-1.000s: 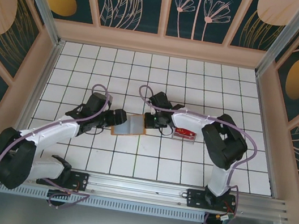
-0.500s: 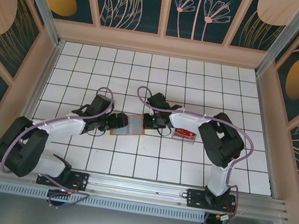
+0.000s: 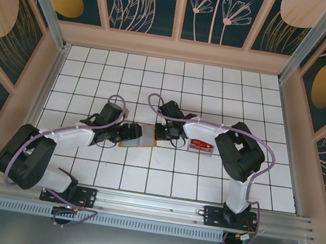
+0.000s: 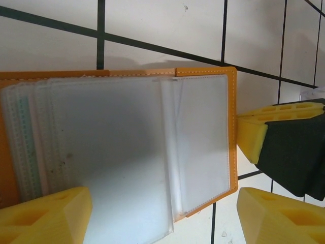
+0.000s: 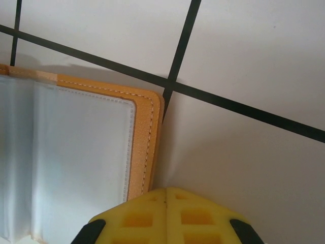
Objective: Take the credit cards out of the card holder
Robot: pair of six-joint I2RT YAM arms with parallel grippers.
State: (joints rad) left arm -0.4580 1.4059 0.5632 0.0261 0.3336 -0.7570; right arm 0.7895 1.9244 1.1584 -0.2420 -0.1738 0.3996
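Observation:
The card holder (image 3: 143,137) lies open on the tiled table, tan-orange outside with clear pockets (image 4: 117,152) inside. My left gripper (image 3: 129,132) hovers open over its left half, one yellow finger (image 4: 45,216) above the pockets and the other (image 4: 279,218) past the holder's corner. My right gripper (image 3: 164,132) is shut, its joined yellow tip (image 5: 167,216) at the holder's orange right edge (image 5: 144,147). That gripper also appears in the left wrist view (image 4: 284,145). A thin teal strip (image 4: 23,137) shows through the leftmost pockets; I cannot tell whether it is one of the credit cards.
A small clear box with red contents (image 3: 201,146) lies just right of the right gripper. White tiles (image 3: 157,83) stretch out behind the holder. Wooden walls (image 3: 45,77) fence the table on three sides, and a metal rail (image 3: 149,204) runs along the near edge.
The left gripper has slid right onto the holder's left half and its arm has folded lower. The right gripper has stayed shut at the holder's right edge.

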